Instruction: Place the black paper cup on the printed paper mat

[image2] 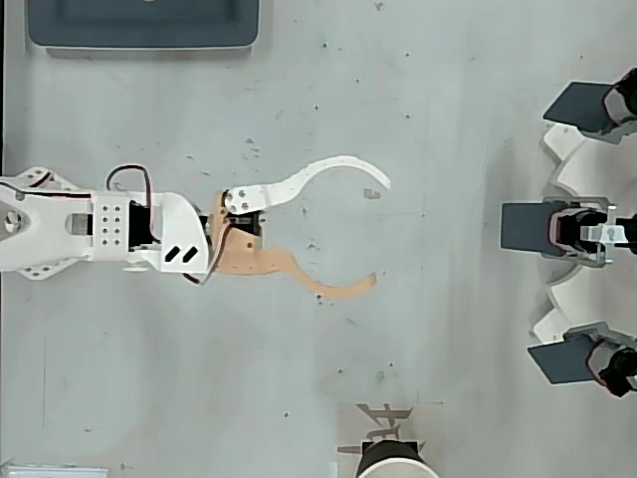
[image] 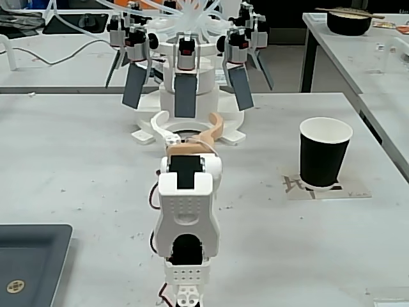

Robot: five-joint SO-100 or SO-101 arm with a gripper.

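Arm stretched low and straight over the table [image2: 428, 119], gripper [image2: 381, 232] jaws spread wide and empty, well apart from the black paper cup [image: 324, 153] standing on the printed paper mat [image: 295, 187].

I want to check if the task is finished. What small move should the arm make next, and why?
Probably none toward the cup: the black paper cup already stands upright on the printed paper mat, and the gripper is open, empty and well away from it. A small retreat toward its base seems the sensible move, keeping its fingers away from the white fixture.
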